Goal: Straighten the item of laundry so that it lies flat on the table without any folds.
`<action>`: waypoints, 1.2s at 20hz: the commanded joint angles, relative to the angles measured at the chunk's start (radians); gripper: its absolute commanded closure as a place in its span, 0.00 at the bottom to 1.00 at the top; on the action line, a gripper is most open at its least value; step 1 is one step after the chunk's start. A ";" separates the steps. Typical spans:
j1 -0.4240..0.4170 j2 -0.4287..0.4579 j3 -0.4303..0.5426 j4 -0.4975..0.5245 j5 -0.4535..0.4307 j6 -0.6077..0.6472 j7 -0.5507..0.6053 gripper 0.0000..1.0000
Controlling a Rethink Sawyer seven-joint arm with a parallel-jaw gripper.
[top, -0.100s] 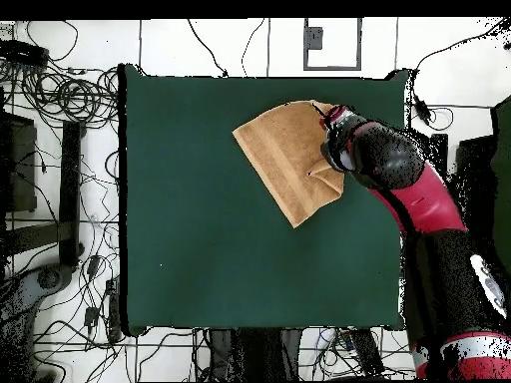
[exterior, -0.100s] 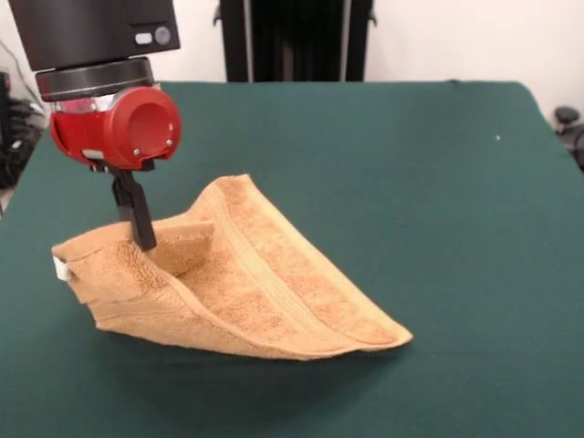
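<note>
The item of laundry (exterior, -0.100s: 265, 283) is an orange-tan towel lying folded over itself on the green table (exterior, -0.100s: 429, 182), left of centre in the front view. A white label (exterior, -0.100s: 61, 268) shows at its left corner. My gripper (exterior, -0.100s: 141, 233) comes down from the red wrist and is shut on a raised flap of the towel, so that edge stands up off the cloth. From overhead the towel (top, -0.100s: 282, 160) lies near the table's (top, -0.100s: 200, 229) top edge on the right. The arm's wrist (top, -0.100s: 344, 145) covers its right corner and hides the gripper.
The towel sits close to one table edge (top, -0.100s: 269, 78). Cables (top, -0.100s: 60, 100) and gear lie on the floor around the table. A black stand (exterior, -0.100s: 292, 41) rises behind the far edge.
</note>
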 commanded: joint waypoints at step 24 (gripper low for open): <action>-0.172 0.284 0.404 -0.002 -0.252 -0.233 0.018 1.00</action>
